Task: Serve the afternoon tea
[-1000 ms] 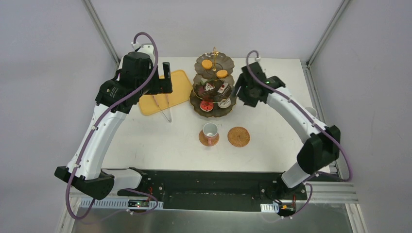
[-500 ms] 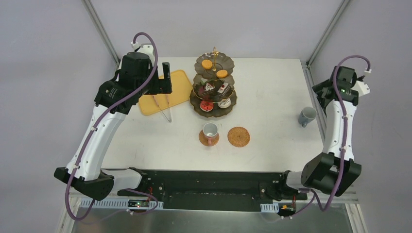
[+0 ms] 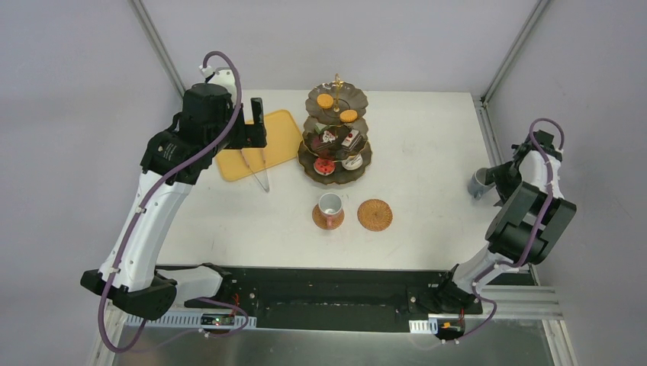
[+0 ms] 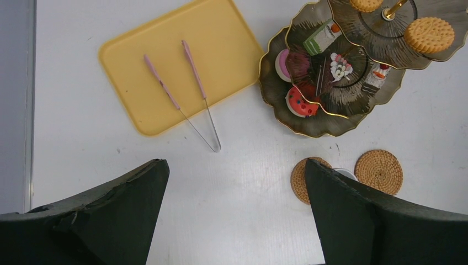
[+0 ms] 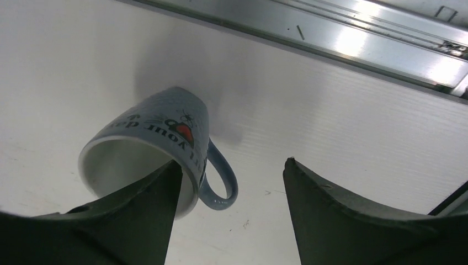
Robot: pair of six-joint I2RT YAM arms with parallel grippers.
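The blue-grey cup (image 5: 160,132) stands at the far right edge of the bench (image 3: 427,152), close to the metal rail (image 5: 359,38) that runs along that side. The right tool (image 5: 232,163) is down at the cup with its fingers apart and not clamped on anything. The cup's handle lies in the gap, and one finger crosses the rim in the wrist view; whether it touches cannot be told.

Well apart to the left, the pinkish cup (image 3: 329,204) sits on one woven coaster (image 4: 301,179), and the second coaster (image 3: 375,215) lies bare just beside it. Behind them stands the three-tier stand (image 4: 309,128), with orange cookies (image 4: 429,34) on the top tier and small cakes (image 4: 301,104) on the tiers below. A yellow tray (image 4: 165,61) with tongs (image 4: 196,74) lies left of the stand. The left tool (image 4: 234,171) hangs wide open above the bench, near the tray.

Half a second ago the right arm stood upright with its wrist out past the bench's right edge. Now it has folded low, bringing the tool to the cup. The cup itself, the stand and the coasters have kept their places, and the left arm has barely shifted.
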